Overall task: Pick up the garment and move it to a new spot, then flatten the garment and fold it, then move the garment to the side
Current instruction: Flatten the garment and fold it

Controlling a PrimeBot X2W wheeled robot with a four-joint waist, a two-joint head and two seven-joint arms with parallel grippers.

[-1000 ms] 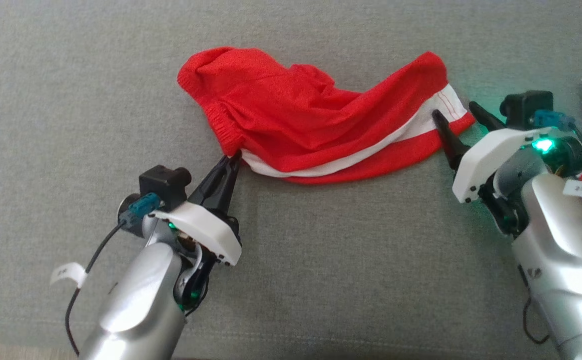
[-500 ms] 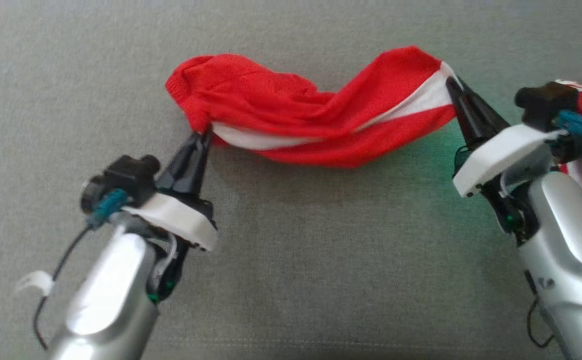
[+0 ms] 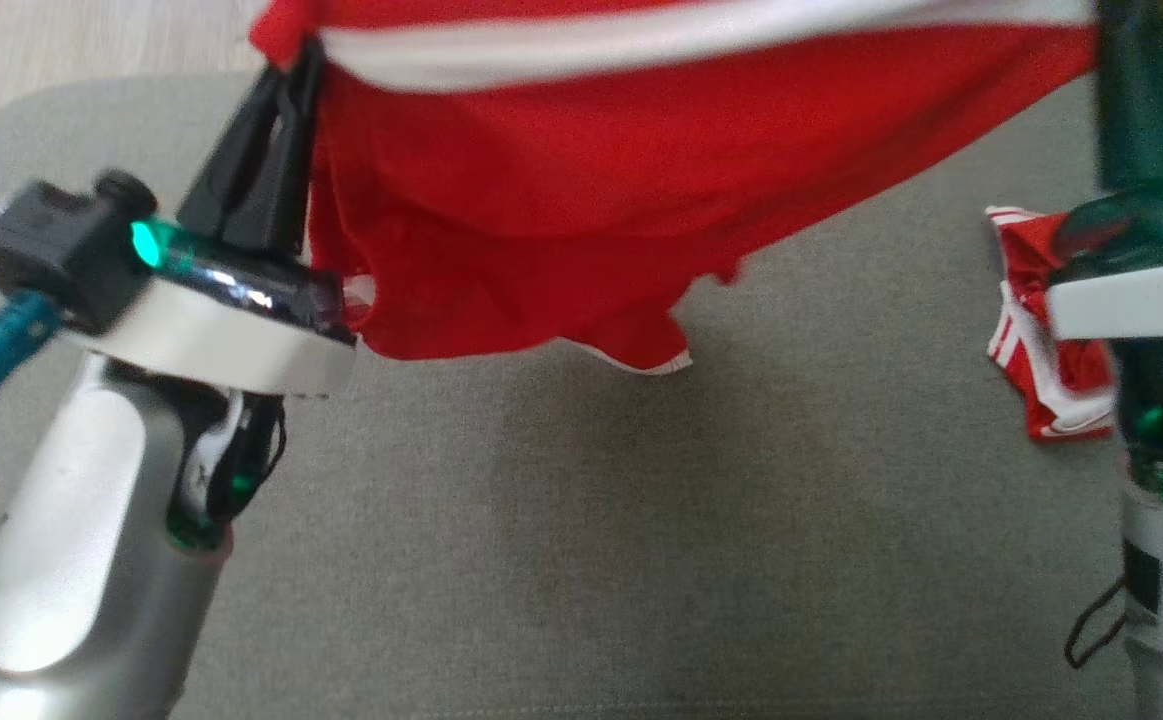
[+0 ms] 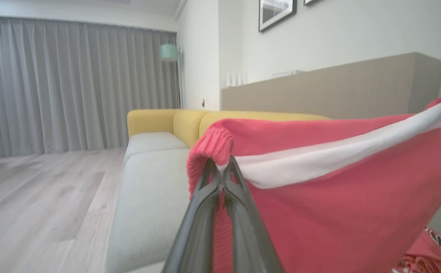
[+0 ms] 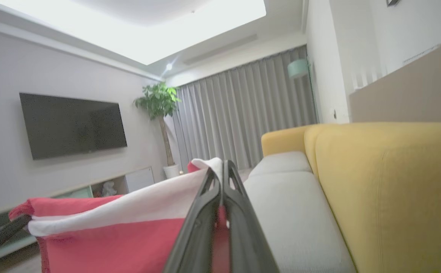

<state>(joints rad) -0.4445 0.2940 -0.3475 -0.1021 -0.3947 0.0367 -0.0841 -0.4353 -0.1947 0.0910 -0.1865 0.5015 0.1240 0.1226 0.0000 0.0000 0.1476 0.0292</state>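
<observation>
A red garment [image 3: 581, 170] with a white stripe hangs stretched in the air above the grey sofa seat [image 3: 641, 540]. My left gripper [image 3: 291, 60] is shut on its ribbed left corner, seen close in the left wrist view as the garment [image 4: 338, 197] pinched by the gripper [image 4: 222, 172]. My right gripper [image 3: 1106, 40] holds the far right end; in the right wrist view the gripper [image 5: 220, 168] is shut on the white-striped edge of the garment [image 5: 121, 235]. The garment's lower hem dangles free over the cushion.
A second red and white garment [image 3: 1041, 340] lies crumpled on the seat at the right, beside my right arm. Yellow sofa backrests [image 5: 387, 182] stand behind the seat. Wooden floor [image 4: 34, 212] lies beyond the sofa's left end.
Both grippers have lifted the garment off the cushion and pulled it taut between them; it lay there before, with my right gripper still open. The head view has also shifted.
</observation>
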